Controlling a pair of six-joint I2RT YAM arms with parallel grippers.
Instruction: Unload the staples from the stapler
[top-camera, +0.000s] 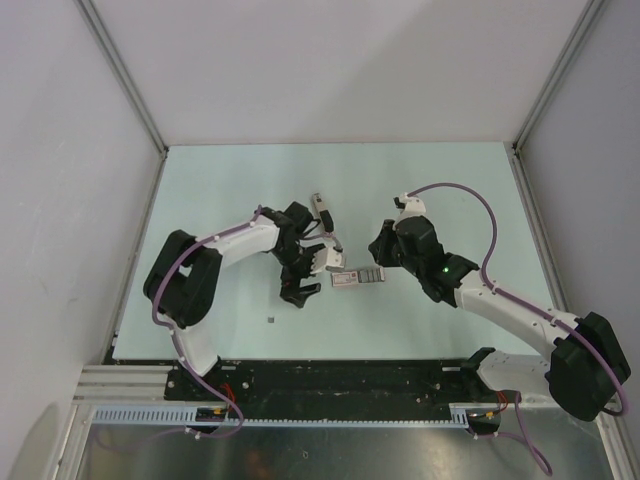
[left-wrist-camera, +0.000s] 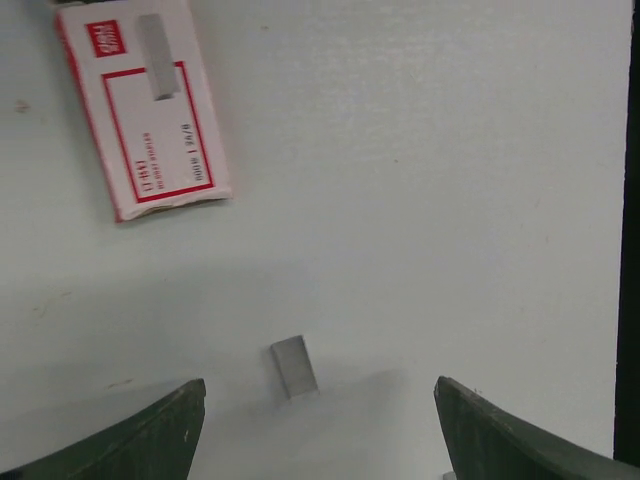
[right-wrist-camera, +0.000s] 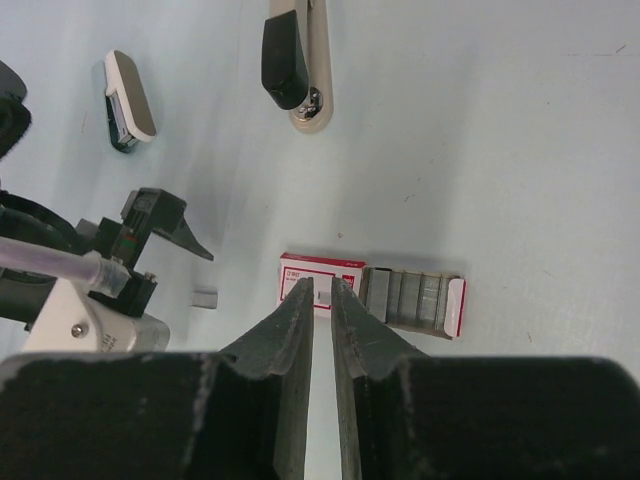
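Lying apart: one stapler (right-wrist-camera: 290, 60), two staples strips (left-wrist-camera: 293, 366), one box (left-wrist-camera: 150, 110).

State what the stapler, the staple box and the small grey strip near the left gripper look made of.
Stapler: likely smooth moulded plastic, beige body with a glossy dark part; a small shiny spot at its end suggests metal. Staple box: matte printed cardboard, red on white, with softened corners. Grey strip: probably metal staples, flat dull-grey sheen; too small to be sure.
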